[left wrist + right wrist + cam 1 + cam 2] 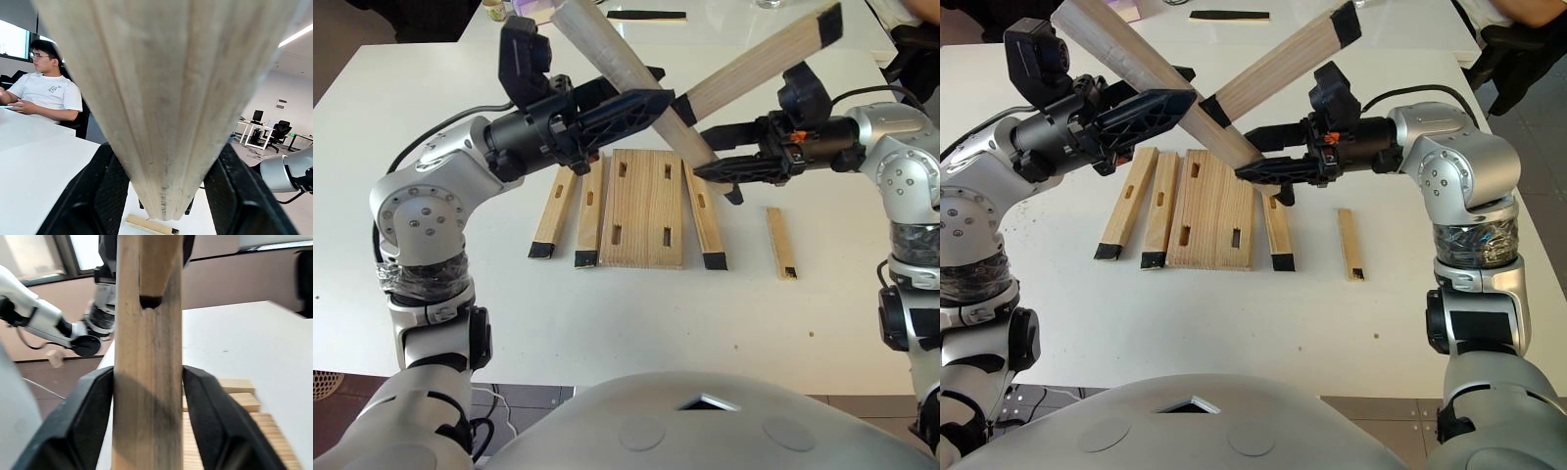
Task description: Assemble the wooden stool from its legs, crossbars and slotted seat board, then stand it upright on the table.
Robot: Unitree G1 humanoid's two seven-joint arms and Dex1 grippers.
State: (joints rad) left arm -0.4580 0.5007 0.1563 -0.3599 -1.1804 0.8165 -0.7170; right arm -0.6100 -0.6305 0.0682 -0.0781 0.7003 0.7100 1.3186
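We hold the tilted leg point(607, 49) raised over the surface point(607, 323), above the far edge of the seat board point(644, 211). The left pincer point(641, 106) pinches it mid-length. The right pincer point(710, 152), as far as we can judge, pinches the same leg lower down, with its black foot point(736, 191) poking out beneath. Two grips on one piece would keep it from twisting while a joint is pressed home. The second leg point(764, 61) slants up to the far right from between the pincers. Neither pincer closes on it, so we take it to be plugged into the tilted leg.

The head views give the layout. The seat board lies flat with its slots up. An outer bar point(556, 211) and an inner bar point(590, 211) lie on its left, a third bar point(705, 220) just right, and a short crossbar point(780, 243) farther right. The left wrist view adds the leg wedged between dark fingers point(93, 200) with no gap. The right wrist view shows wood clamped between both pads point(83, 421). It also shows a dark notch point(150, 301) where the second leg's end meets it, a joint the head views leave tangled among fingertips.
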